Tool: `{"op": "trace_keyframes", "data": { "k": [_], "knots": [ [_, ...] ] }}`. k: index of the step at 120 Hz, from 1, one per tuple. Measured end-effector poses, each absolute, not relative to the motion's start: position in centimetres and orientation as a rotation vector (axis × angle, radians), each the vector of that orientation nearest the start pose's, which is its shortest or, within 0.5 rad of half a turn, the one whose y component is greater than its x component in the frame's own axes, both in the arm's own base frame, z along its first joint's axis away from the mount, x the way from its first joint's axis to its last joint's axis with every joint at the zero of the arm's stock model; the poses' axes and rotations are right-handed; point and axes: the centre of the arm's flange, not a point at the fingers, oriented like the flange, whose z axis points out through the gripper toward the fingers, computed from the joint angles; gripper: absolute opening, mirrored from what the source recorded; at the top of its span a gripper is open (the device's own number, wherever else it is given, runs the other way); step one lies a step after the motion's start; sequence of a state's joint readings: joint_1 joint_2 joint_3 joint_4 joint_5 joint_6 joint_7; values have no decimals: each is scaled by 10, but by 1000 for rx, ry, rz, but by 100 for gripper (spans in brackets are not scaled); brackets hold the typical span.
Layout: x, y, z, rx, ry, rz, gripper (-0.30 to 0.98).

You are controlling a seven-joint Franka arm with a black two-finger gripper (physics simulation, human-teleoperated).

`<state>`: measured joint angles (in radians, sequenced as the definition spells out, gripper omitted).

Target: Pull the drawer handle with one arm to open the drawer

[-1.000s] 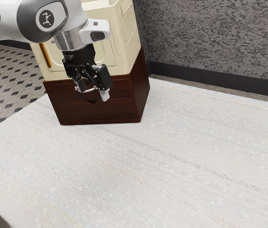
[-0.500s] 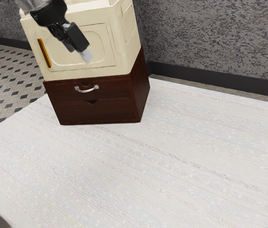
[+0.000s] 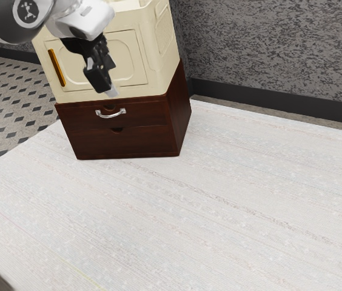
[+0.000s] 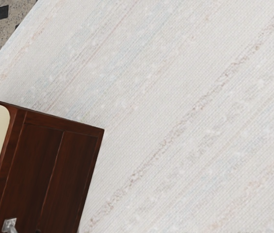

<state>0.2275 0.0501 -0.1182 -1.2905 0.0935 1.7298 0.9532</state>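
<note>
Gripper, black and angular (image 3: 103,82), shows above the curved silver metal handle (image 3: 111,114) in the exterior view; I cannot tell whether it is spread or closed. Handle sits on the dark red-brown wooden upper drawer (image 3: 147,113), front flush, drawer shut.

Beyond the pale table (image 3: 207,200) rose a mottled grey wall (image 3: 280,48) with dark skirting (image 3: 268,99); black-diamonded floor (image 3: 13,91) lay past the table's edge at the exterior view's left.
</note>
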Motion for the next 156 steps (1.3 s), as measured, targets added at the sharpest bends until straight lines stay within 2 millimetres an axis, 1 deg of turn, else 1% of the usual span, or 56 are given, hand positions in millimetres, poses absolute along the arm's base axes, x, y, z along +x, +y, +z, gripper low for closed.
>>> {"op": "trace_keyframes", "data": {
  "k": [6,14,26,34,41,46,52,66,70,75,86,100,106,140,156],
  "knots": [
    [575,92,734,-2568,1180,-414,59],
    [577,121,716,-2545,1191,-400,57],
    [570,167,701,-2513,1182,-388,56],
    [567,195,688,-2496,1179,-376,55],
    [567,214,676,-2477,1188,-371,54],
    [572,222,665,-2465,1206,-371,53],
    [579,221,657,-2438,1245,-385,52],
    [600,188,648,-2372,1373,-451,47],
    [605,183,644,-2359,1400,-462,45],
    [608,181,640,-2347,1421,-475,43],
    [609,187,634,-2336,1440,-497,40],
    [603,209,624,-2337,1429,-491,37],
    [601,215,622,-2332,1430,-490,37],
    [603,217,615,-2280,1485,-488,35],
    [601,229,611,-2292,1467,-491,35]
  ]
}}
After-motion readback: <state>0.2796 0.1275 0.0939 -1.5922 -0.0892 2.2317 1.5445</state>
